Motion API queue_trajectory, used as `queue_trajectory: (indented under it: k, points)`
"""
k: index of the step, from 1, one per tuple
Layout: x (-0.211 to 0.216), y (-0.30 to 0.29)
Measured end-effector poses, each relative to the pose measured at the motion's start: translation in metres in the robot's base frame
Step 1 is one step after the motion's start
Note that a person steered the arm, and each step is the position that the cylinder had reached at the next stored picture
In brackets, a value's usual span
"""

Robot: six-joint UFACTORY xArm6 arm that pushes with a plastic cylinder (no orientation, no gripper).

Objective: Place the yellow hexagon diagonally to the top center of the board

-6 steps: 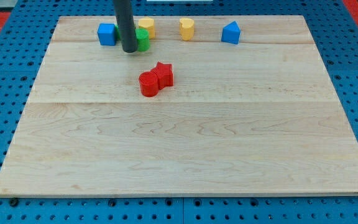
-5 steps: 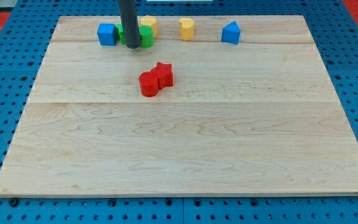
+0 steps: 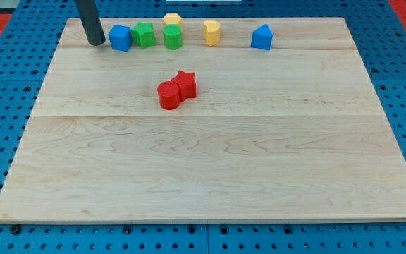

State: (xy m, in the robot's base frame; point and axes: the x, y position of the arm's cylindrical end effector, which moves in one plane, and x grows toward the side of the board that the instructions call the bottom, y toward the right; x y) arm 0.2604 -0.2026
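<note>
The yellow hexagon [image 3: 172,20] sits at the view's top edge of the board, just above a green cylinder [image 3: 173,37]. My tip [image 3: 95,42] is at the board's top left, just left of a blue cube [image 3: 120,38] and well left of the yellow hexagon, touching neither. A green star-shaped block [image 3: 144,34] lies between the blue cube and the green cylinder. A second yellow block [image 3: 211,32] stands to the right of the hexagon.
A blue block with a pointed top [image 3: 261,37] is at the top right. A red cylinder [image 3: 168,95] and a red star [image 3: 185,84] touch each other near the board's middle. The wooden board [image 3: 210,169] lies on a blue pegboard surface.
My tip has moved left from the green blocks to the left of the blue cube. The yellow hexagon now sits a little higher, and both green blocks show in full.
</note>
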Motion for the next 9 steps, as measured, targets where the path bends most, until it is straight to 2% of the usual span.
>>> queue_trajectory:
  k: [2, 3, 4, 5, 6, 7, 8, 9]
  points:
    - [-0.009, 0.093]
    - [-0.021, 0.091]
    - [-0.047, 0.053]
    - [-0.069, 0.07]
    - [-0.069, 0.081]
    - [-0.069, 0.126]
    - [-0.068, 0.197]
    - [-0.068, 0.213]
